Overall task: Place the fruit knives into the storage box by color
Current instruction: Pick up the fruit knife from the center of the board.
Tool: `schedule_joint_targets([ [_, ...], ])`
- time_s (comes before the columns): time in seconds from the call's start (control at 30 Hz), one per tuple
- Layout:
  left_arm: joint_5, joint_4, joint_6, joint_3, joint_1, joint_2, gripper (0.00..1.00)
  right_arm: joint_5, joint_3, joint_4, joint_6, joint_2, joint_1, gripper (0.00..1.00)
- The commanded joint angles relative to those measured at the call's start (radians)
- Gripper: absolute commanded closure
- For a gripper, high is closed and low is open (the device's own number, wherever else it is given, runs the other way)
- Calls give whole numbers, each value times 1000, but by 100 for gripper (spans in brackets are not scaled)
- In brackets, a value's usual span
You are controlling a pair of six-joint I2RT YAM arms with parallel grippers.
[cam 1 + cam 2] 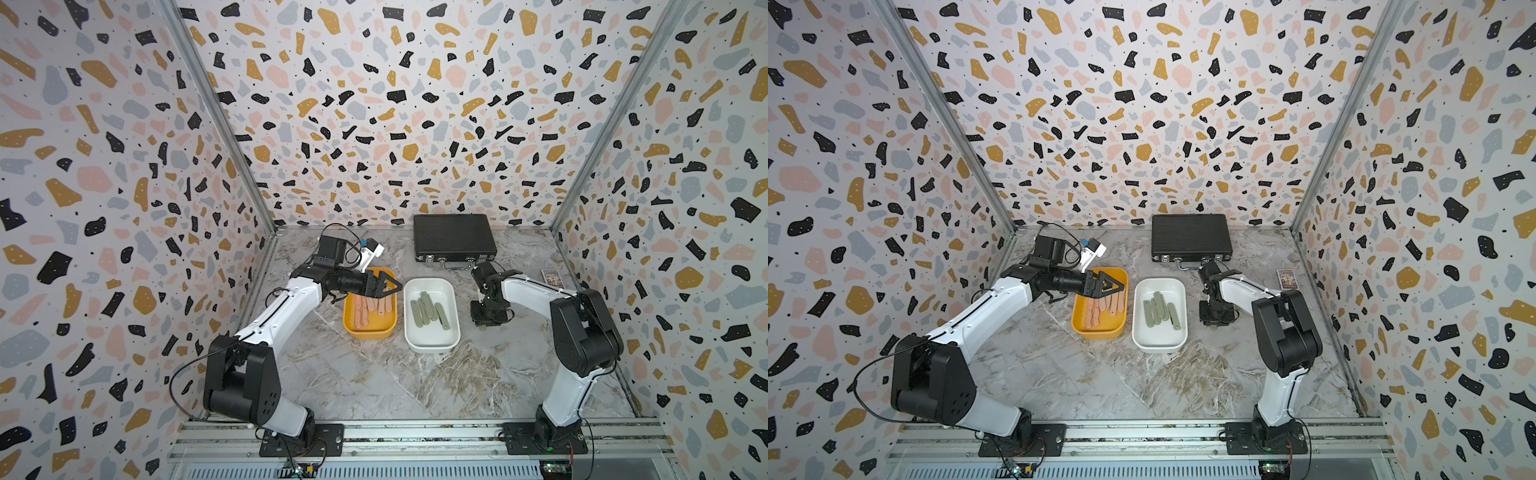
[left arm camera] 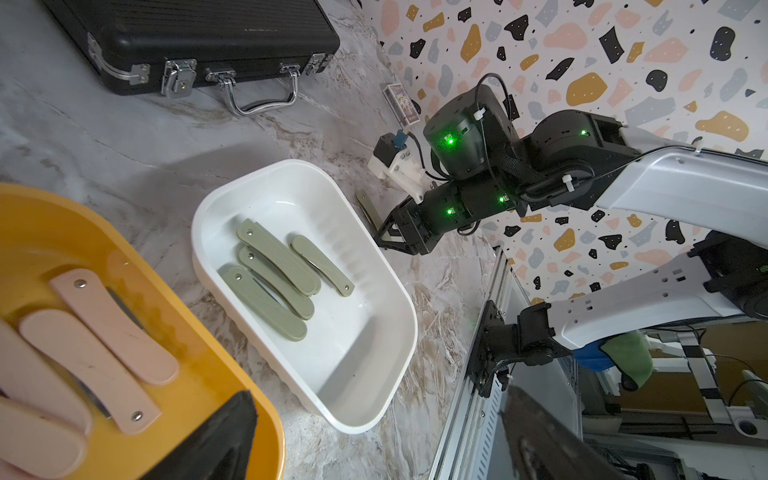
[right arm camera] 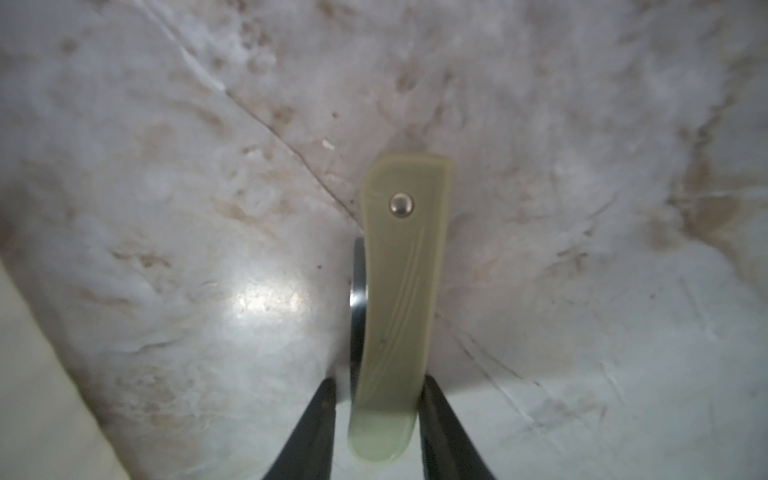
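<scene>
Two storage tubs stand side by side mid-table. The mustard-yellow tub holds several salmon-pink fruit knives. The white tub holds several sage-green knives. My left gripper hovers open over the far end of the yellow tub, its fingers empty. To the right of the white tub, my right gripper points down at the table, open around one green knife. That knife's folded steel blade shows along one edge, and its free end pokes out low over the marble.
A black briefcase with a metal handle lies at the back behind the white tub. A small printed card box sits by the right wall. Patterned walls close in three sides, and the arm bases stand on a rail at the front.
</scene>
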Motion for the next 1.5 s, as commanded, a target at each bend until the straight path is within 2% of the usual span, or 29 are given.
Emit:
schedule_joint_targets([
  [0.0,7,24,9,-11,6,7,7,-2,-49,-50,4,21,9,68],
  [0.3,4,23,9,-12,7,4,7,9,-55,-56,-2,6,9,75],
  [0.9,-3,23,6,-10,7,-2,7,16,24,-149,-8,-109,16,76],
  [1.13,-17,8,9,2,7,-14,7,22,102,-215,-9,-143,44,76],
  [1.33,-53,-41,60,22,15,-55,7,31,212,-273,-3,-149,97,76],
  [1.47,-39,-50,62,27,58,-53,7,40,301,-305,-2,-129,140,76],
])
